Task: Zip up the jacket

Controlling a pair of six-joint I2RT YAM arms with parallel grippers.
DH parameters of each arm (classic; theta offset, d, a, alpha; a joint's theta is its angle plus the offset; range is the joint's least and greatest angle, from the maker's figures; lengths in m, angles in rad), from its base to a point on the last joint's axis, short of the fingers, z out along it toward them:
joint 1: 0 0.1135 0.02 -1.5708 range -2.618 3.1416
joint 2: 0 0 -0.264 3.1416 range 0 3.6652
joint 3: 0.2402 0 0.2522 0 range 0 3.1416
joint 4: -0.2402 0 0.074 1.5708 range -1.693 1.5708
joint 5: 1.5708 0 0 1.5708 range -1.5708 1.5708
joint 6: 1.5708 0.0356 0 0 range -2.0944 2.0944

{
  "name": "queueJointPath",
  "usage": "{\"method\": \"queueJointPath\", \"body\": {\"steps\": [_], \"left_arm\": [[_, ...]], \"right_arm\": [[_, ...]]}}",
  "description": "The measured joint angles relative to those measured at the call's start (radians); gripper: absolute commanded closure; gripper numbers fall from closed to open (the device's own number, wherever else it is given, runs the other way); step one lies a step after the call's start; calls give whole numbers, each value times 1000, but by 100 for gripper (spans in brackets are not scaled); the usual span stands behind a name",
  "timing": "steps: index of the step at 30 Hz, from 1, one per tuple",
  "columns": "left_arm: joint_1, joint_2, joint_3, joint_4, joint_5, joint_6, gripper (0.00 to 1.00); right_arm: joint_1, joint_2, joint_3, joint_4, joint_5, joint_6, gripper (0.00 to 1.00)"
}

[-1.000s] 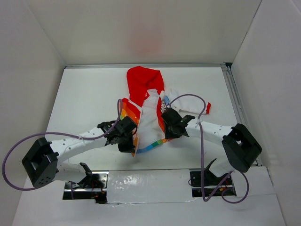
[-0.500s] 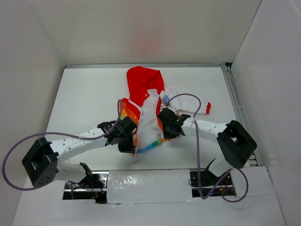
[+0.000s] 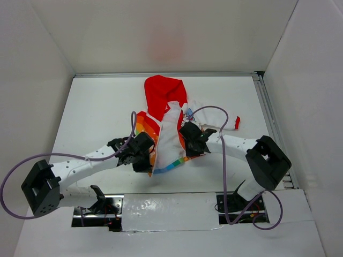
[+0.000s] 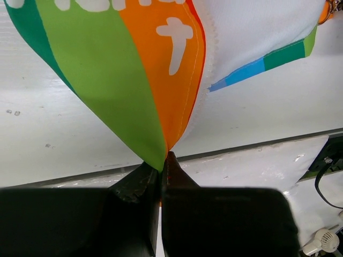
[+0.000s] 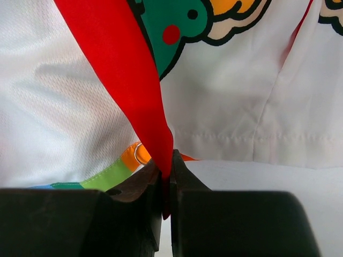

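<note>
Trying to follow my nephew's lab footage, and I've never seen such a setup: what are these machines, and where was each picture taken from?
These are two robot arms bolted at the near edge of a white table. The wide picture looks down from above and behind them. The other two come from a camera on each wrist, looking forward at what that arm grips. On the table lies a small jacket, open, with a red hood, white lining and rainbow stripes. The left end effector is pinched shut on an orange-and-green corner of it. The right end effector is pinched shut on a red edge strip.
</note>
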Motion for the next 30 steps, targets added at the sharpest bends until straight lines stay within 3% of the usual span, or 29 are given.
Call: {"method": "queueJointPath", "body": {"steps": [4,5,6,15,21,25,30], "left_arm": [[0,-16,1,-14,-7,-1,100],[0,-19,1,-16,-8,0,100],[0,-21,1,-18,-9,0,100],[0,-21,14,-33,-21,3,100],[0,-18,170,-79,-54,17,100],[14,-16,347,-88,-78,57,100],[36,-23,489,-16,-90,139,100]], "right_arm": [[-5,0,0,0,-5,-2,83],[-6,2,0,0,-6,-3,87],[-7,4,0,0,-6,-5,100],[-33,-38,-13,29,-100,-33,100],[-111,-313,-55,175,-331,-82,100],[-172,-553,-89,380,-478,-101,100],[-192,-699,-124,629,-610,-104,100]]}}
